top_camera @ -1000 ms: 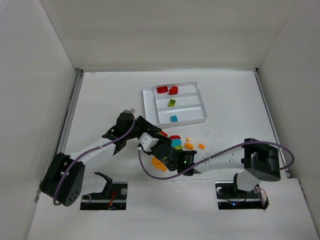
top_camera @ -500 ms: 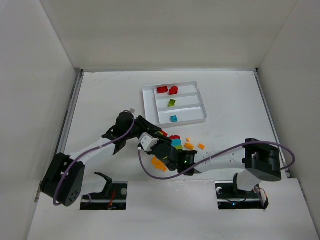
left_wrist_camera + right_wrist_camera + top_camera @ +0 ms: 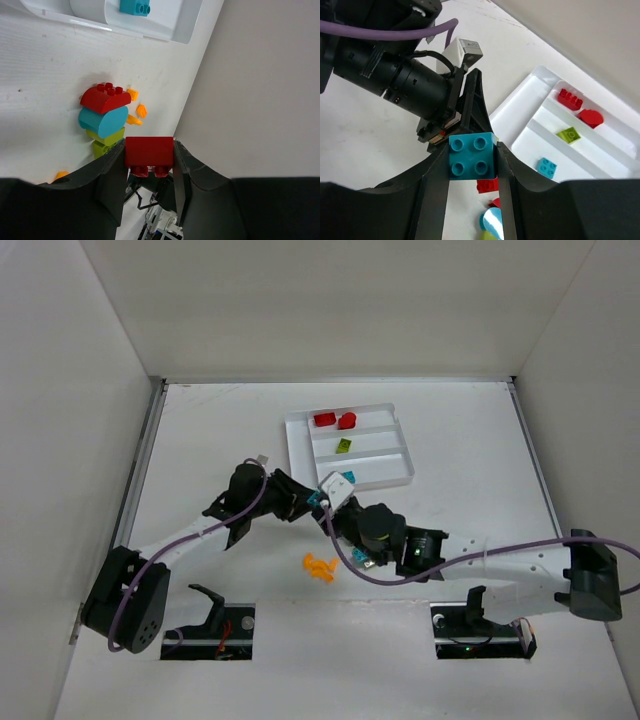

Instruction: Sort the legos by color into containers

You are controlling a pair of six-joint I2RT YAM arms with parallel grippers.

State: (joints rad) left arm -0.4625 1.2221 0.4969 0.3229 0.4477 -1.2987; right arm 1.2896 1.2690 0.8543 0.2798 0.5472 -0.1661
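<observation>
Left wrist view, lower centre: the left gripper is clamped on a red square brick, its fingers pressing the two flat side walls and the studs pointing down the frame.

Right wrist view, centre: the right gripper is clamped the same way on a teal two-by-two brick, studs facing the camera. At the right of that frame, the white tray holds two red bricks in one slot, a lime brick in the next and a small teal brick in the third.

Left wrist view, centre left: a domed red brick, a domed teal brick and a lime piece lie touching on the table, with orange bits just beside them.

The bricks look light, rigid and glossy, so probably slippery. Flat opposite walls seem the best hold, not studs or domes.
</observation>
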